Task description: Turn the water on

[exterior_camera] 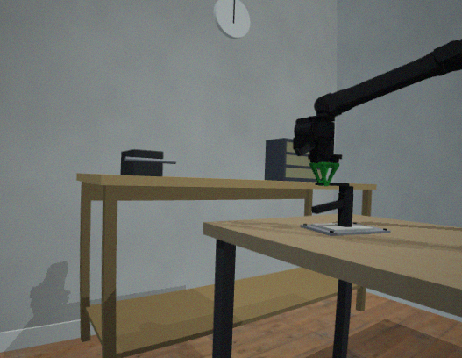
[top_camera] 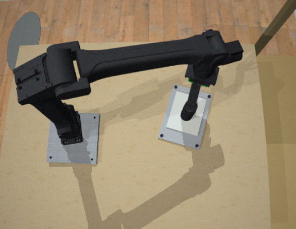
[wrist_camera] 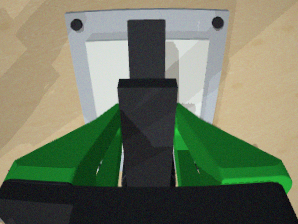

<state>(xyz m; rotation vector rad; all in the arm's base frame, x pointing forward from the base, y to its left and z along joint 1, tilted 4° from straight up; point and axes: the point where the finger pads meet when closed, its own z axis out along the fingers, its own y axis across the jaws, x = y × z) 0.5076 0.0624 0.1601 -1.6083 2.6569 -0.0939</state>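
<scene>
While green jaws clamp the tap's lever [wrist_camera: 147,137] — contact hidden | spout [top_camera: 189,110] visible — base plate [top_camera: 166,134] partly covered.

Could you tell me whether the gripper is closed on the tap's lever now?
Yes, shut on it: the green fingers press against both sides of the black lever atop the tap.

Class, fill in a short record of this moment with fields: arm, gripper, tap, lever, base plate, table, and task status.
arm: black six-joint arm reaching across the table
gripper: green-fingered gripper pointing down, shut on the lever
tap: black upright tap post with a spout to one side
lever: flat black lever atop the tap, between the fingers
base plate: grey square plate with a white inset, bolted at the corners
table: light wooden table
task status: lever gripped, looks level, not yet lifted
</scene>
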